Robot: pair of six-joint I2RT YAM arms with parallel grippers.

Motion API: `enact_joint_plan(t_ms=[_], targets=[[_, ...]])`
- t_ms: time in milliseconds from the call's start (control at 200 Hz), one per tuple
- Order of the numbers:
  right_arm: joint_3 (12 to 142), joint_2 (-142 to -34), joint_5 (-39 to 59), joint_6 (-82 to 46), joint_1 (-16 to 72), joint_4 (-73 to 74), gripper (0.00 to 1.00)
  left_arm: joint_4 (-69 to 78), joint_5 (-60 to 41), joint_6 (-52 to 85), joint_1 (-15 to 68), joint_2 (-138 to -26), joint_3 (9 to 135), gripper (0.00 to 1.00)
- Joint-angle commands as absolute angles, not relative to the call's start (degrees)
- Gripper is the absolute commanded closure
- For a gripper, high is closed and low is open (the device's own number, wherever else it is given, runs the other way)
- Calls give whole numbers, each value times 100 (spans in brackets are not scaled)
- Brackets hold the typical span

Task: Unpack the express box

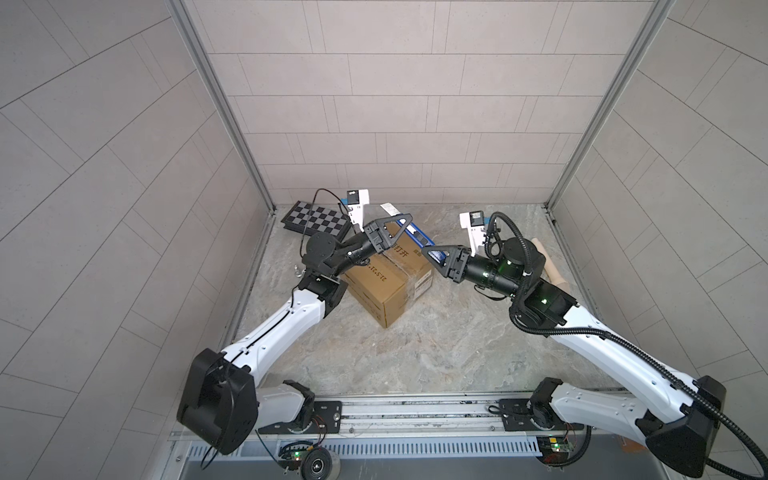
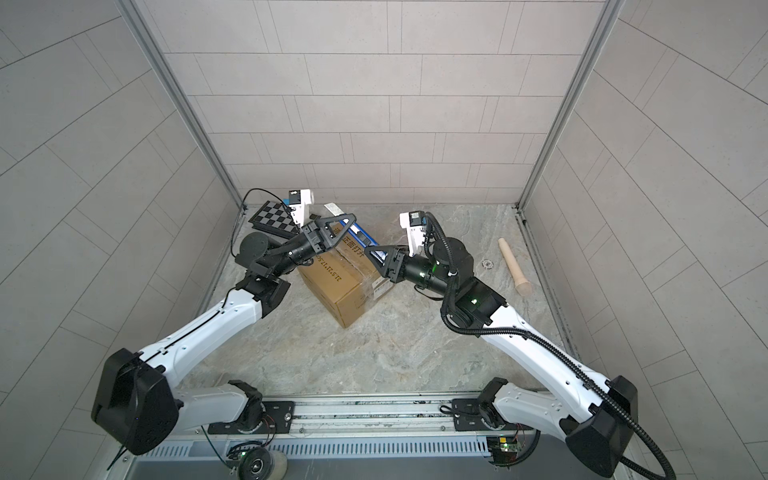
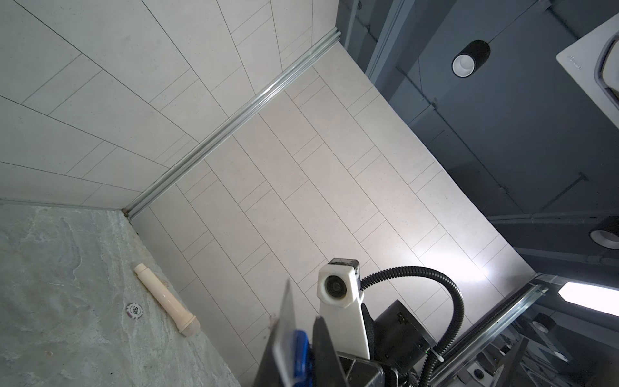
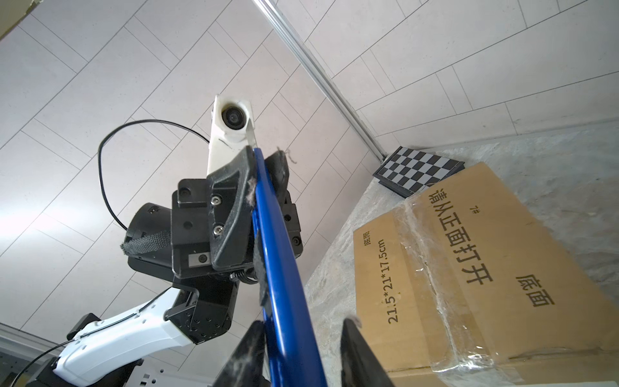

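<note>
The express box (image 1: 386,286), a plain brown corrugated carton with black print and a crinkled strip of clear tape along its seam, sits cornerwise on the marbled stone desk (image 1: 415,353), near the flat chequered board (image 1: 316,220) in the back corner. Above it the left end effector (image 1: 401,224) is pinched tight on a slim blue cutter (image 4: 281,261). The right end effector (image 4: 301,355) has its black fingers parted around the cutter's other end.
</note>
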State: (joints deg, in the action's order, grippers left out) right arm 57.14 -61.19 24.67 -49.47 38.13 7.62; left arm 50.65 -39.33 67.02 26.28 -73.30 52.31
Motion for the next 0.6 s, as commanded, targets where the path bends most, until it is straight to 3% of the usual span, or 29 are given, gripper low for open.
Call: enact_joint_plan(t_ms=[0, 426, 596], targets=[[5529, -5910, 2175, -5273, 3812, 1368, 57, 5742, -3806, 6889, 2619, -7321, 5173, 100], [5075, -6055, 1970, -5865, 3815, 2822, 56, 6222, -3732, 7225, 2619, -7427, 5045, 100], [5044, -6143, 1960, -5965, 3814, 3050, 61, 6272, -3718, 7275, 2619, -7453, 5036, 100]])
